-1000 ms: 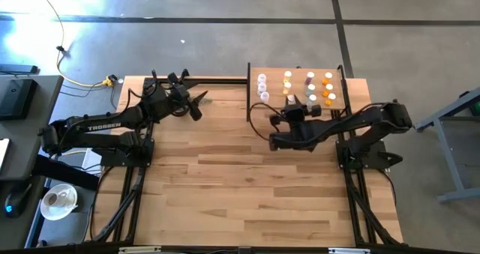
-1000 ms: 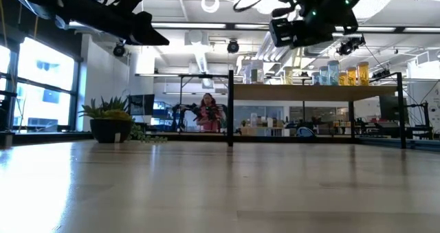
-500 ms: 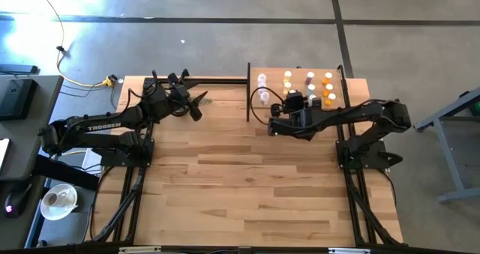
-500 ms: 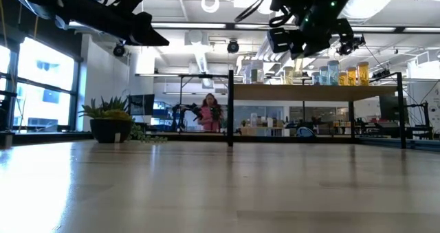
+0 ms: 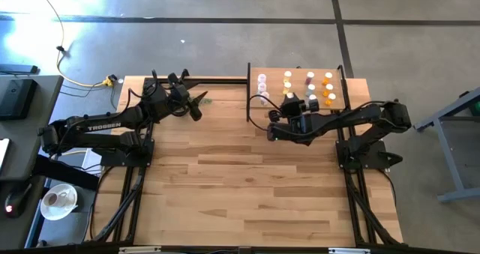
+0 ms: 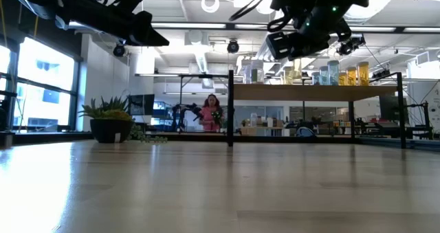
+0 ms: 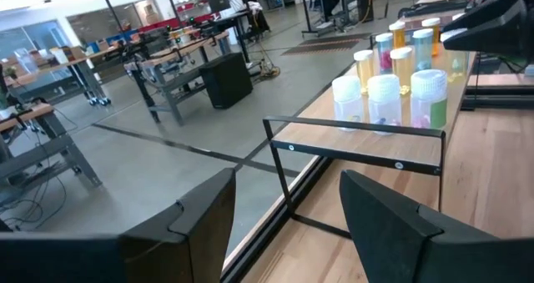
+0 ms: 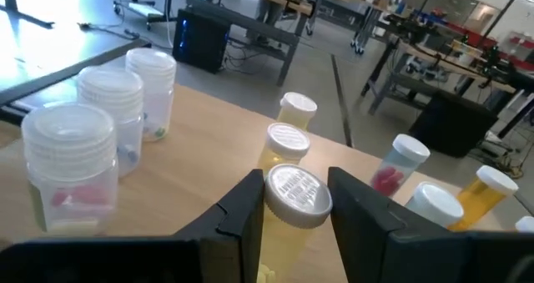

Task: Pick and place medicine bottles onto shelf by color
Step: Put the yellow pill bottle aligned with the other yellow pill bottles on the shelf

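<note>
- pale, smooth light-wood shelf (image 5: 341, 97) on a thin black frame sits at about one o'clock on the planked wooden table (image 5: 225, 171), seen from above.
- medicine bottles (image 5: 309, 85) with white caps stand upright on the shelf in columns: clear ones toward the nine o'clock side, then yellow, then pale blue, with orange ones toward three o'clock.
- the right gripper (image 8: 288, 212) is closed narrowly on a yellow bottle (image 8: 279, 224) with a ribbed white cap, one finger on each side of it just under the cap.
- from above, the right gripper (image 5: 289, 108) is over the shelf's six o'clock edge, beside the yellow column; its arm reaches in from three o'clock.
- in the right wrist view, three clear bottles (image 8: 100, 137) stand close together to one side, and two more yellow bottles (image 8: 288, 124) stand in a line beyond the held one.
- whether the held bottle's base touches the shelf cannot be told.
- the left gripper (image 5: 196, 104) hangs above the table near eleven o'clock, well apart from the shelf, its fingers (image 7: 200, 224) spread wide with nothing between them.
- a potted plant (image 6: 108, 119) sits at the far edge of the table in the low view.
- a person (image 6: 210, 113) stands in the room far behind the table.
</note>
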Robot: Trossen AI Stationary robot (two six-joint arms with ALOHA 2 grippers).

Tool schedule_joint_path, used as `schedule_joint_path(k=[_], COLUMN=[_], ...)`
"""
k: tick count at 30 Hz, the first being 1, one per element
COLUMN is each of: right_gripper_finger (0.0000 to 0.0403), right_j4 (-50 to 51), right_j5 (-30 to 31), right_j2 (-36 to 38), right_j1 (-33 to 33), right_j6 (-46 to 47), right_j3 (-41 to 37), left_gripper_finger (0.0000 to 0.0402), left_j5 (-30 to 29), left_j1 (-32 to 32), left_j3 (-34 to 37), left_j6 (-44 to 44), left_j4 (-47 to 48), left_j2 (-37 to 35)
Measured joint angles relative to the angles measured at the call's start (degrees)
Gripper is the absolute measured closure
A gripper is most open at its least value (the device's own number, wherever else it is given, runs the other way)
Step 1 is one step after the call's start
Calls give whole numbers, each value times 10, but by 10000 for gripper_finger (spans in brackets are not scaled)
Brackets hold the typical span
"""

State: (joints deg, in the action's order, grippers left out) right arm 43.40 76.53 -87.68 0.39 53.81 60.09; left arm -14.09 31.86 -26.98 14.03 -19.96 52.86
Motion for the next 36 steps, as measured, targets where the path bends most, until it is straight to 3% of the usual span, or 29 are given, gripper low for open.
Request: schedule_joint_path(k=[36], right_gripper_finger=[297], right_j4=[-17], right_j5=[-6], right_j2=[-30], right_j1=[-20], right_j6=[-14], right_j3=[-1], left_gripper_finger=[195], left_j5=[5], left_j1=[0], left_j3=[0], left_j6=[-4], left_j4=[5], left_j2=[0])
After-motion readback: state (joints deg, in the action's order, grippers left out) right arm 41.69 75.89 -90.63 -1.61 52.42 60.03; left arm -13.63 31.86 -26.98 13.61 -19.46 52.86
